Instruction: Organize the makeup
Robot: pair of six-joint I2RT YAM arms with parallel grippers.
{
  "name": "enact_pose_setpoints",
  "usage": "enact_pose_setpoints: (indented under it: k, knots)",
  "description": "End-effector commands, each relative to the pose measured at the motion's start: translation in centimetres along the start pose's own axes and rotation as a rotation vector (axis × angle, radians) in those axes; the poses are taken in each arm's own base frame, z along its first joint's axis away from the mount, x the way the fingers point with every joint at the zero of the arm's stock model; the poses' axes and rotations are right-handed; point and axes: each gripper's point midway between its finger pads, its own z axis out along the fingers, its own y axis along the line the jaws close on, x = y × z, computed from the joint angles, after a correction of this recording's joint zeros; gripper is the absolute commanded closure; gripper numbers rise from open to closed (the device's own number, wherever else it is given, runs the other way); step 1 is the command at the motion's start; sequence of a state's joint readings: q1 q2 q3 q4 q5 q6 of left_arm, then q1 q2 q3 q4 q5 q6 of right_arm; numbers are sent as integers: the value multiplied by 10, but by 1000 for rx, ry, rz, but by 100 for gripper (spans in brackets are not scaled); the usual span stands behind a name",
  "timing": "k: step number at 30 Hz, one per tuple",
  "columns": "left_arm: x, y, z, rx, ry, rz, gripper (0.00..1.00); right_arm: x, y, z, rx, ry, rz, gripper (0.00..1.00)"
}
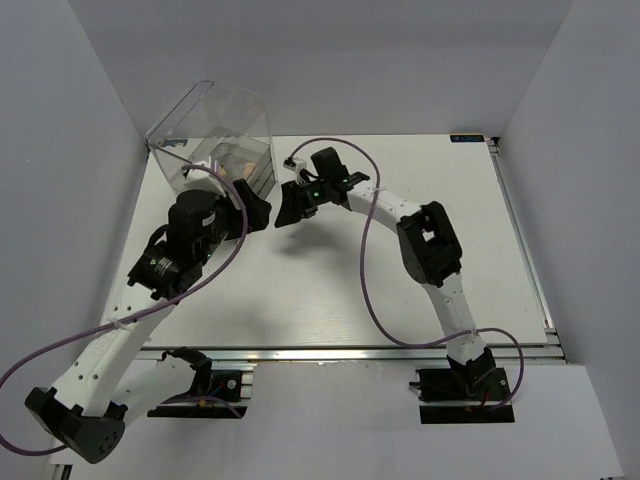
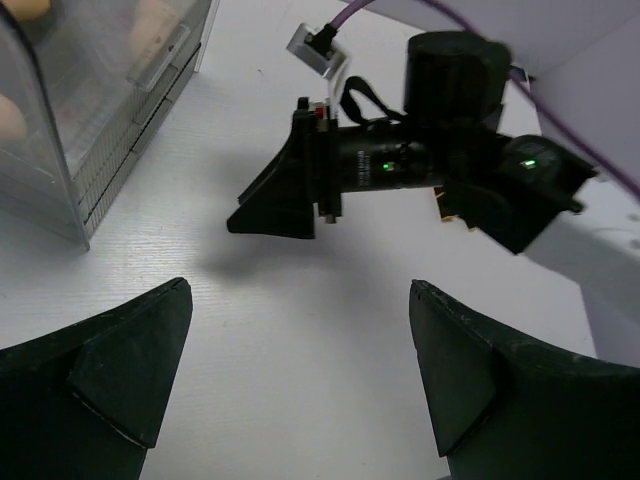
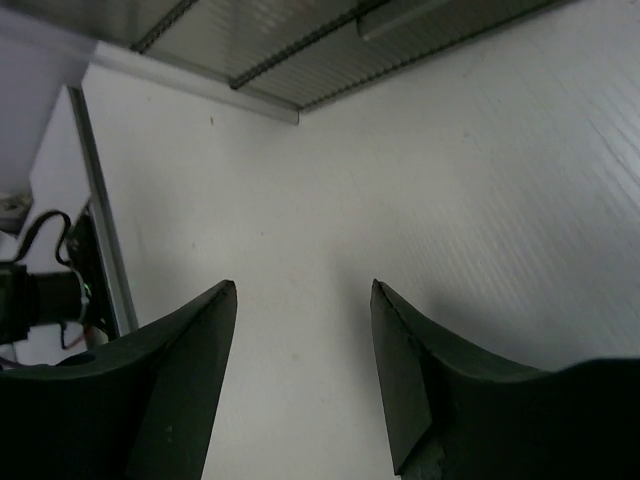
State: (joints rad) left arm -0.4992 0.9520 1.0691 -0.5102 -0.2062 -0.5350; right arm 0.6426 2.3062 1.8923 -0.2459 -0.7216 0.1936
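Tan egg-shaped sponges (image 2: pixel 152 24) show through the wall of the clear drawer box (image 2: pixel 95 150) in the left wrist view. In the top view only a tan blur (image 1: pixel 236 156) shows inside the box (image 1: pixel 215 115). The palettes and lipstick tubes are not visible. My left gripper (image 1: pixel 257 211) is open and empty just right of the box's front, above bare table (image 2: pixel 300 300). My right gripper (image 1: pixel 289 207) is open and empty, facing the left one a short way apart (image 3: pixel 303 290). It also shows in the left wrist view (image 2: pixel 280 195).
The drawer box stands at the table's far left corner, its lower edge (image 3: pixel 300 60) just ahead of my right gripper. White walls enclose the table. A metal rail (image 1: pixel 525 250) runs along the right edge. Purple cables (image 1: pixel 365 270) loop over the table's middle.
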Motion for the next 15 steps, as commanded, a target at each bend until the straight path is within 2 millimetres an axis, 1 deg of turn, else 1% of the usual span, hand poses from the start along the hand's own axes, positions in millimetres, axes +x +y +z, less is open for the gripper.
enact_pose_setpoints:
  k: [1,2,3,4,5,6,7,8,9,11,15]
  knots:
    - [-24,-1,-21,-17,-70,-110,2,-36,18,19,-77,-96,127,38]
    - [-28,-2,-22,-17,-81,-120,2,-46,16,22,-93,-139,132,38]
    - [-32,-3,-22,-19,-94,-136,2,-48,11,30,-98,-158,187,38]
    - [-35,-3,-22,-21,-105,-144,2,-48,7,34,-100,-172,175,38]
    - [-38,-5,-22,-20,-115,-153,2,-57,9,35,-109,-194,189,38]
    - [-41,-6,-21,-21,-121,-162,2,-58,1,43,-105,-204,197,38]
    - [-45,-7,-20,-20,-140,-169,2,-62,1,45,-109,-216,202,38]
    - [-47,-7,-19,-21,-145,-174,2,-72,4,45,-115,-239,209,38]
    - [-49,-8,-18,-20,-153,-179,2,-78,-1,46,-104,-276,203,38]
    - [-52,-7,-16,-29,-165,-182,2,-80,-9,50,-83,-311,226,40]
    - [-58,-8,-13,-31,-184,-183,2,-92,-20,55,-46,-390,283,44]
